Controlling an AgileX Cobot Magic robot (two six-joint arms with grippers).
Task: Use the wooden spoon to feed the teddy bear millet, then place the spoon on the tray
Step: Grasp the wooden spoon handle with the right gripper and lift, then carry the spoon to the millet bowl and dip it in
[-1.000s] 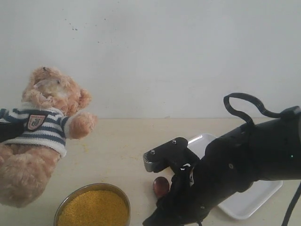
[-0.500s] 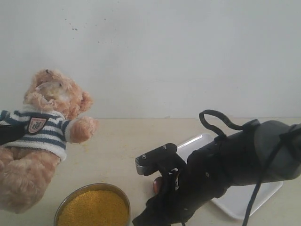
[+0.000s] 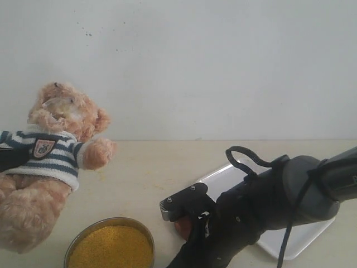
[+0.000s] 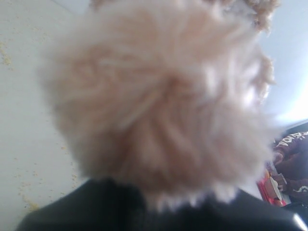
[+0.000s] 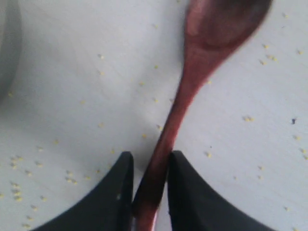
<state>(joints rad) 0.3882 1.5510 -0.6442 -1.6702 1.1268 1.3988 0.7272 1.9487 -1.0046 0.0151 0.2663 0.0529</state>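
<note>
At the front edge of the beige worktop (image 3: 145, 178), the right gripper (image 5: 150, 163), closing on the wooden spoon (image 5: 192, 67), has slid toward the millet (image 3: 111, 247); scooping looks next. The teddy bear (image 3: 50, 151) hides how the left gripper (image 3: 8, 159) stands.

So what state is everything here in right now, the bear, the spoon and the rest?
Fluffy tan teddy bear in a striped shirt: tilted, not upright.
Yellow millet: fills its round metal bowl.
Dark reddish wooden spoon: about to be gripped by the handle, scoop looks empty.
Right tool: closing on the spoon.
Flat white rectangular tray: visible part bare, rest behind the arm.
</note>
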